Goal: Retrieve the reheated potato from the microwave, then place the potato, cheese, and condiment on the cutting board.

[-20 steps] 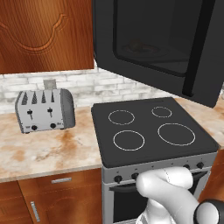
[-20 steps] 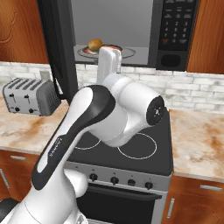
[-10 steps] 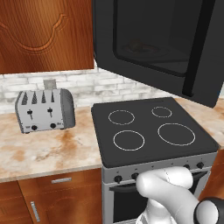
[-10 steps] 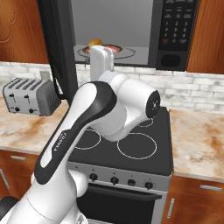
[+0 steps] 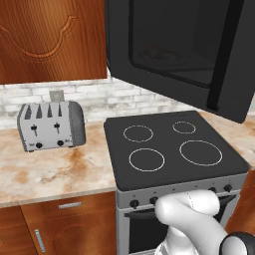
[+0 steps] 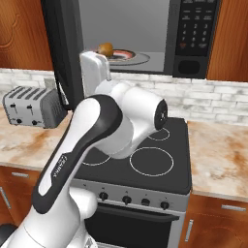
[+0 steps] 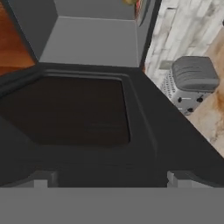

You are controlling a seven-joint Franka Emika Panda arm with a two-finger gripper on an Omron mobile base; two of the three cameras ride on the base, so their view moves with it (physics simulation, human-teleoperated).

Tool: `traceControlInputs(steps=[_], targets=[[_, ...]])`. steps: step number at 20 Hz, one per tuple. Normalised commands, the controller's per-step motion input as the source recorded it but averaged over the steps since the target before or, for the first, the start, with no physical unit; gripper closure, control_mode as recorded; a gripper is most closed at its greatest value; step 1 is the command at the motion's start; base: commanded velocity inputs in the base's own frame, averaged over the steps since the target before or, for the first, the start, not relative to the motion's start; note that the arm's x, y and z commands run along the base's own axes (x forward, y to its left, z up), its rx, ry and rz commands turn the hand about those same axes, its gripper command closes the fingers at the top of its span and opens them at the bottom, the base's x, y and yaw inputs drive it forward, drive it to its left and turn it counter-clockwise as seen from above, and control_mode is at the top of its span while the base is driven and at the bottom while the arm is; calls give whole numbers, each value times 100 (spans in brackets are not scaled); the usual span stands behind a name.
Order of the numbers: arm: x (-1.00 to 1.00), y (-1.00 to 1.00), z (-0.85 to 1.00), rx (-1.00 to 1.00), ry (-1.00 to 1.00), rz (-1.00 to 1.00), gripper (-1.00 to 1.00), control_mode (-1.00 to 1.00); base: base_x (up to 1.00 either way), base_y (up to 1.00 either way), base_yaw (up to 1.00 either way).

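The microwave (image 6: 145,34) hangs over the stove with its door (image 6: 63,53) swung wide to the left. Inside, the golden-brown potato (image 6: 105,48) rests on a round plate (image 6: 127,57) on the grey floor. In the right base view my white hand (image 6: 94,70) is raised just below and in front of the opening, left of the potato. In the hand view my gripper (image 7: 109,181) is open with nothing between its tips, facing the door's dark glass (image 7: 78,109) and the grey interior (image 7: 87,39). The cheese, condiment and cutting board are out of view.
A black four-ring stove (image 5: 174,149) lies under the microwave, set in a marble counter (image 5: 55,169). A silver toaster (image 5: 50,124) stands at the back left. The open door (image 5: 174,50) juts out over the stove. Wooden cabinets (image 5: 50,35) flank the microwave.
In the right base view my hand has slid left along the front of the microwave's opening. The potato, mostly in view before, still shows.
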Motion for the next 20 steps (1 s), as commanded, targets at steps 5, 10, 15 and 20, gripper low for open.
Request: traceControlInputs(steps=[5, 10, 15, 20], targets=[[-39, 36, 0, -6, -3, 22, -100, -100, 0, 0, 0], [-34, 53, 0, -10, -2, 14, -100, -100, 0, 0, 0], [-19, 74, 0, -19, -12, 1, -100, -100, 0, 0, 0], [-11, 77, 0, -21, -20, -5, -100, -100, 0, 0, 0]])
